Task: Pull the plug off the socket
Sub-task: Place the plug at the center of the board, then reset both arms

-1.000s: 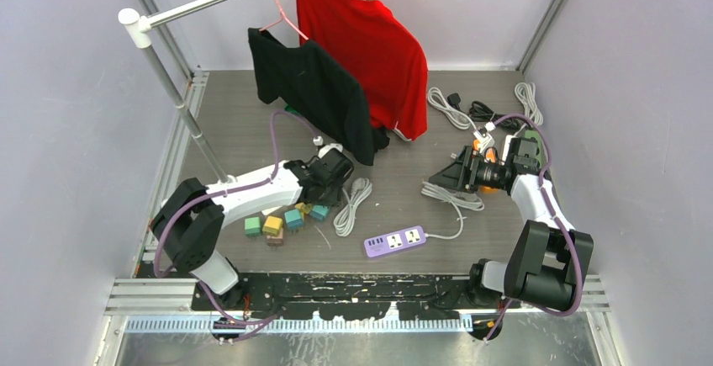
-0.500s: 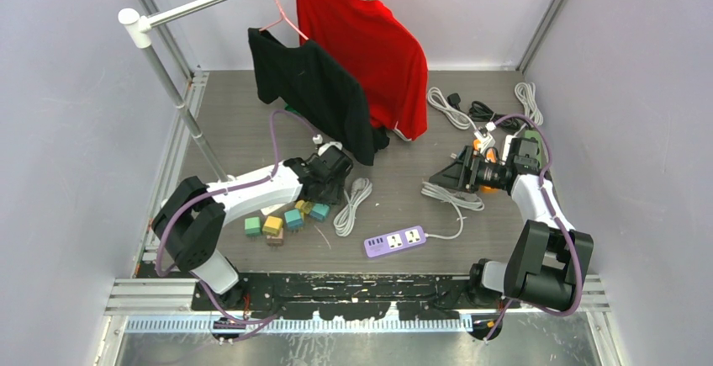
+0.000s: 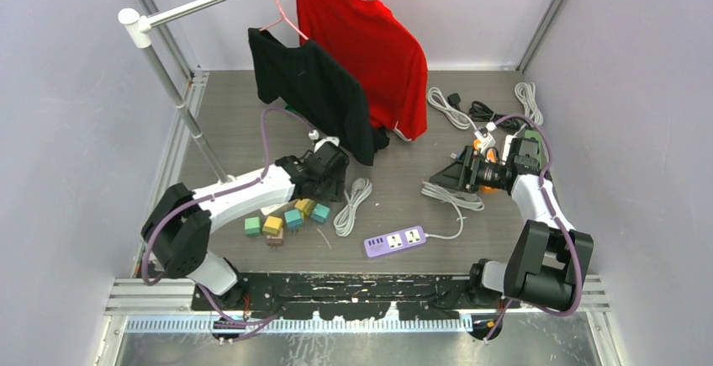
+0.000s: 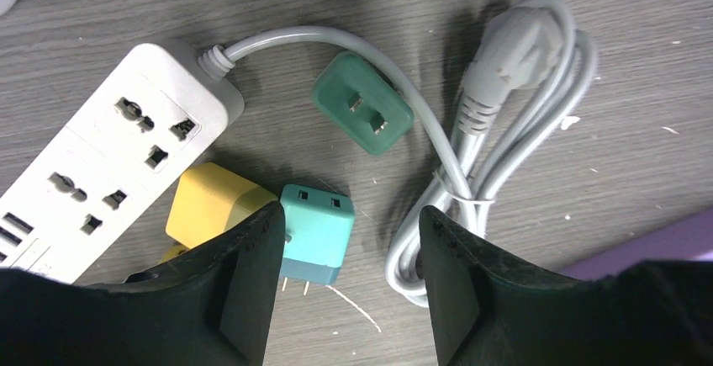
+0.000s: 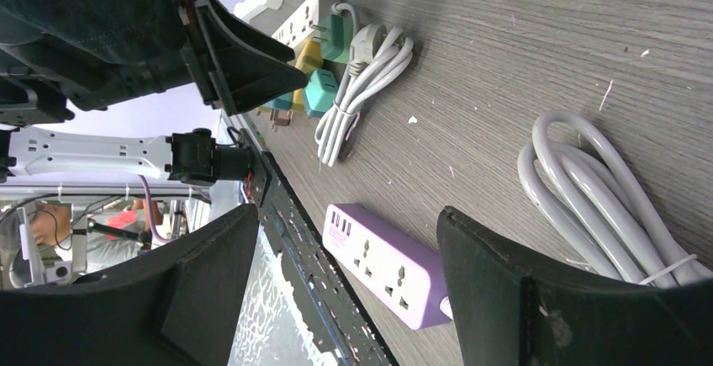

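In the left wrist view a teal plug (image 4: pixel 315 231) lies loose on the table with its two prongs bare. It lies below the fingers of my open left gripper (image 4: pixel 349 278). A white socket strip (image 4: pixel 109 164) lies to the left, and the sockets that show hold nothing. A yellow plug (image 4: pixel 210 206) sits beside the strip, and a dark green plug (image 4: pixel 363 103) lies further off. My left gripper (image 3: pixel 328 183) hangs over this cluster. My right gripper (image 3: pixel 458 177) stands open on its side at the right, holding nothing.
A purple socket strip (image 3: pixel 394 241) lies near the front, with a coiled white cable (image 3: pixel 351 206) beside the plugs and another (image 3: pixel 454 196) under the right gripper. Coloured plugs (image 3: pixel 271 225) sit left of centre. A black shirt (image 3: pixel 307 88) and a red shirt (image 3: pixel 370 46) hang at the back.
My left gripper's jaws have spread wider and the arm has drawn back a little from the plugs. The right arm has not moved.
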Controlling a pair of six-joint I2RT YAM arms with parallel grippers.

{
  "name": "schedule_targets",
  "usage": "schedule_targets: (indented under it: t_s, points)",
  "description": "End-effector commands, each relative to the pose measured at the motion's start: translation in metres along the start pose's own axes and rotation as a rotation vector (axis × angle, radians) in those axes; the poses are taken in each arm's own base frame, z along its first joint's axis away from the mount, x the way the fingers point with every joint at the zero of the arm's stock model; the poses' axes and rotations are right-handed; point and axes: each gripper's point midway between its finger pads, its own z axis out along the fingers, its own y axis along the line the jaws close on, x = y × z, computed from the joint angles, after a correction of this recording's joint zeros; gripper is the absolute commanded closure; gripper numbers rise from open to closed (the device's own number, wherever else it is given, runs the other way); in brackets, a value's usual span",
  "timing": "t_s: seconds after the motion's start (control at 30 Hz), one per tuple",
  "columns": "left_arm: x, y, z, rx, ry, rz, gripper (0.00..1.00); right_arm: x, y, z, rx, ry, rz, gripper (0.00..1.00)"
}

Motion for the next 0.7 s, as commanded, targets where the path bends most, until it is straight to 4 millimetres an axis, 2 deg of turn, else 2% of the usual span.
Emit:
schedule_targets:
  t_s: [0.0, 0.3, 0.63, 0.67]
  points:
    - [-0.030, -0.011, -0.034, 0.083, -0.092, -0.053, 0.40, -0.005, 0.003, -0.001, -0.011, -0.012, -0.024, 0.17]
    - [-0.041, -0.015, -0.079, 0.207, -0.183, -0.100, 0.36, -0.005, 0.003, -0.002, -0.011, -0.014, -0.026, 0.17]
    - [-0.066, -0.013, -0.154, 0.392, -0.387, -0.170, 0.19, -0.014, 0.011, -0.007, -0.005, -0.029, -0.053, 0.17]
    - [-0.069, -0.014, -0.164, 0.416, -0.405, -0.166, 0.15, -0.017, 0.014, -0.009, -0.005, -0.031, -0.065, 0.17]
